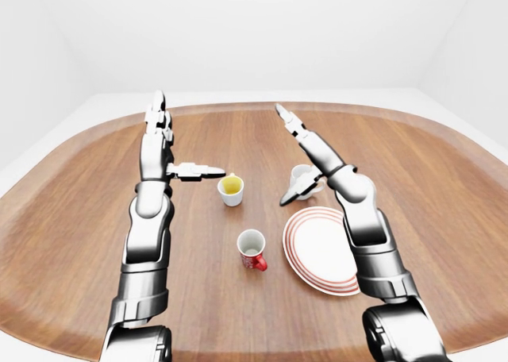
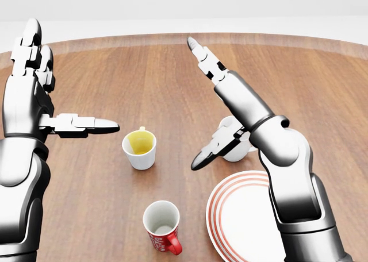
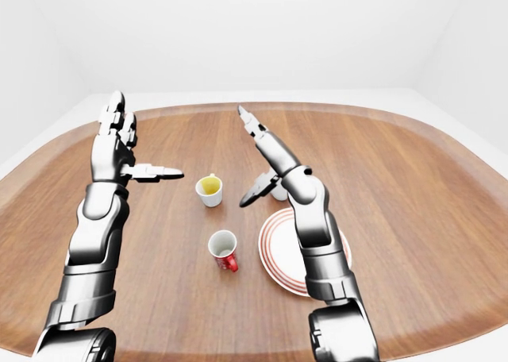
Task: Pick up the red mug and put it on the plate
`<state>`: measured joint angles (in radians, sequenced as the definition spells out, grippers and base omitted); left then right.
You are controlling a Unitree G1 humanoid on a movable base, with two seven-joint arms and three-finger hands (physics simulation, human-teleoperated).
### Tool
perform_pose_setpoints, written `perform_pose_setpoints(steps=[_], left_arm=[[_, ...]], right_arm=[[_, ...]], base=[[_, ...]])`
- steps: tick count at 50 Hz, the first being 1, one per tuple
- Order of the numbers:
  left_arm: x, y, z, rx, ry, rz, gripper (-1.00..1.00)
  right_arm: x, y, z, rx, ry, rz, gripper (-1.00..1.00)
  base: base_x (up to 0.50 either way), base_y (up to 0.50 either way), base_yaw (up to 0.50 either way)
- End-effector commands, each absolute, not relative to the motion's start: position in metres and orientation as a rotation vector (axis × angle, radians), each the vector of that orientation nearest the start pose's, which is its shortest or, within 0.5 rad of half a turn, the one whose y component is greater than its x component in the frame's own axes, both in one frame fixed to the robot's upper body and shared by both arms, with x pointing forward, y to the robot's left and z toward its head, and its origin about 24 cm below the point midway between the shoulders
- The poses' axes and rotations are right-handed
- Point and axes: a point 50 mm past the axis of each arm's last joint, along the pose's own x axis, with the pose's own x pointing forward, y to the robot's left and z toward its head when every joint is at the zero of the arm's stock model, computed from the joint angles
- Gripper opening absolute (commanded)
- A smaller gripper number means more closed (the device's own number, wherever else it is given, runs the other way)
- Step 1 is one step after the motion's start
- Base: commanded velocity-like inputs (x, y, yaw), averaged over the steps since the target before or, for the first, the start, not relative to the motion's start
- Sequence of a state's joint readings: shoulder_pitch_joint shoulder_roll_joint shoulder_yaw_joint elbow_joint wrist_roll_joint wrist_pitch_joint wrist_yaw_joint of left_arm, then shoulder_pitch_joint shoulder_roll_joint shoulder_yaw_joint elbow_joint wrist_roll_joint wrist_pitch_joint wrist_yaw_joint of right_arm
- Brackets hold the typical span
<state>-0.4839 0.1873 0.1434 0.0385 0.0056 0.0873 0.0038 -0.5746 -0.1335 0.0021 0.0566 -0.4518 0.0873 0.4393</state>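
Both hands open above the bench, nothing held.

The red mug (image 2: 163, 230) stands upright near the head view's bottom, just left of the plate (image 2: 241, 216). The right hand (image 2: 221, 110) and arm partly hide a white mug (image 2: 230, 127); the left hand (image 2: 43, 95) has its fingers spread.

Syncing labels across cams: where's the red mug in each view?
Head view: red mug at bottom, left of centre, handle toward lower right.
Left-eye view: red mug just below centre.
Right-eye view: red mug left of centre, lower half.
Shared landmark: the red-striped plate sits immediately to its right in all three views.
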Motion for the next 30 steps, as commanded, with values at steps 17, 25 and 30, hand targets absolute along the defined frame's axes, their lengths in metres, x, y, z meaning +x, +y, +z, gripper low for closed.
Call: perform_pose_setpoints(steps=[17,25,30], left_arm=[[0.328,0.186,0.17,0.148,-0.358,0.068,1.0],[0.33,0.187,0.166,0.147,-0.339,0.07,1.0],[0.33,0.188,0.166,0.148,-0.34,0.07,1.0]], right_arm=[[0.355,-0.087,0.122,-0.685,-0.078,0.476,1.0],[0.362,-0.082,0.103,-0.676,0.011,0.479,1.0],[0.365,-0.08,0.093,-0.68,0.06,0.478,1.0]], base=[[0.0,0.0,0.0],[0.0,0.0,0.0],[0.0,0.0,0.0]])
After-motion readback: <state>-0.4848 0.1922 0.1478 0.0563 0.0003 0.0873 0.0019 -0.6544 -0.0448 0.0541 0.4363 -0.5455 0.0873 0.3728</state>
